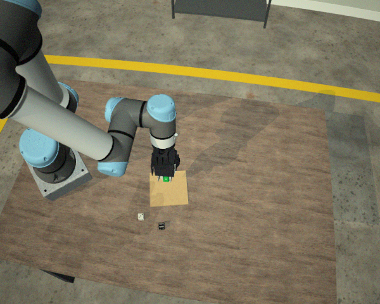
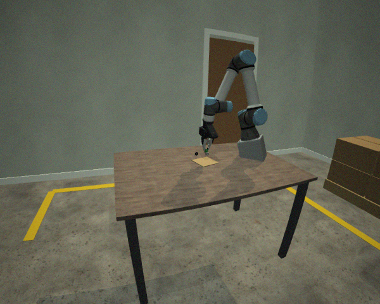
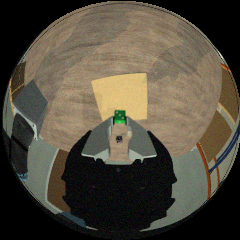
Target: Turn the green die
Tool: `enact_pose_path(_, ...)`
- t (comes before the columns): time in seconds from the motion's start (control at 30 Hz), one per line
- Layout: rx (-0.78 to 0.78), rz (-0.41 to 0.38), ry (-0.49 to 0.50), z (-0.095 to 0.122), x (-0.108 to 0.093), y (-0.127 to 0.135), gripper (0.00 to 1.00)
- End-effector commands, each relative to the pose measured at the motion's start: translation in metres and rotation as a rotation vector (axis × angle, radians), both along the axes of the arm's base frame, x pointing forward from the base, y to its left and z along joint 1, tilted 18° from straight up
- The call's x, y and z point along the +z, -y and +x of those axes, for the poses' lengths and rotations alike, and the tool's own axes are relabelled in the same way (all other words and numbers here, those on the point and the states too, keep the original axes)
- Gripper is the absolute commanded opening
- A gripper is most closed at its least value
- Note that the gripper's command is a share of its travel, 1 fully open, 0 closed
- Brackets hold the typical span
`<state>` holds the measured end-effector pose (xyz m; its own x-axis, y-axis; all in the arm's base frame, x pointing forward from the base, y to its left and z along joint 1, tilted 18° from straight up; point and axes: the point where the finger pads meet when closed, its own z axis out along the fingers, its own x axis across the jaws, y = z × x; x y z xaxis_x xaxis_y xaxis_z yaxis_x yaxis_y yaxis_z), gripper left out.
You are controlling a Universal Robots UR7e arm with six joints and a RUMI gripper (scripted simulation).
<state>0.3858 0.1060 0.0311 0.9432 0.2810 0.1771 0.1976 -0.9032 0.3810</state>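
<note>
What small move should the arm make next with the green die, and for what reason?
Probably lower it straight down. The hand is shut on the green die over the near edge of the mat, and in the exterior view it seems not to rest there yet.

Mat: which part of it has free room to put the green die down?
The mat shows bare tan toward the white die and black die. Its arm-side edge is crowded: the gripper holds the green die there.
</note>
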Motion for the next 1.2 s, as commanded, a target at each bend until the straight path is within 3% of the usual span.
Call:
enact_pose_path(0.0,0.017,0.077,-0.022,0.0004,0.0006,0.0007,0.03)
enact_pose_path(0.3,0.031,0.137,-0.029,0.0017,0.0031,0.0004,0.03)
enact_pose_path(0.73,0.036,0.16,-0.04,0.0014,0.0024,0.0008,0.03)
enact_pose_path(1.17,0.066,0.313,-0.095,0.0009,0.0007,0.0028,0.03)
